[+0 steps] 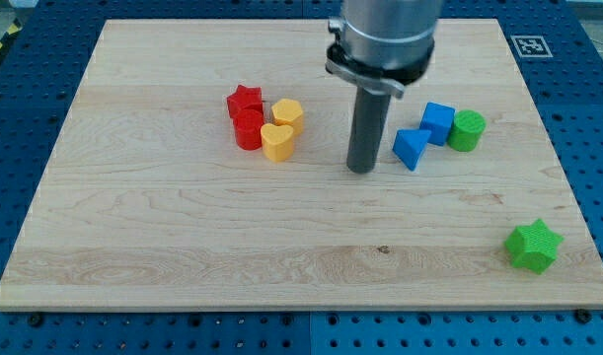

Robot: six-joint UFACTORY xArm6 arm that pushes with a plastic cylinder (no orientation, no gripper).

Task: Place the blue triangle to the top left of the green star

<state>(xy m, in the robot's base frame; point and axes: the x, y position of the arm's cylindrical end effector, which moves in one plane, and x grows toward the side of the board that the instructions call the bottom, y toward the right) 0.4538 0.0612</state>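
The blue triangle [411,148] lies on the wooden board right of centre. The green star [532,246] lies near the board's bottom right corner, far below and to the right of the triangle. My tip [361,169] rests on the board just left of the blue triangle, a small gap apart from it. The rod rises from there to the arm at the view's top.
A blue cube [438,122] touches the triangle's upper right, with a green cylinder [468,130] right of it. A cluster left of centre holds a red star [245,101], a red cylinder [249,130], a yellow hexagon [287,115] and a yellow heart [277,142].
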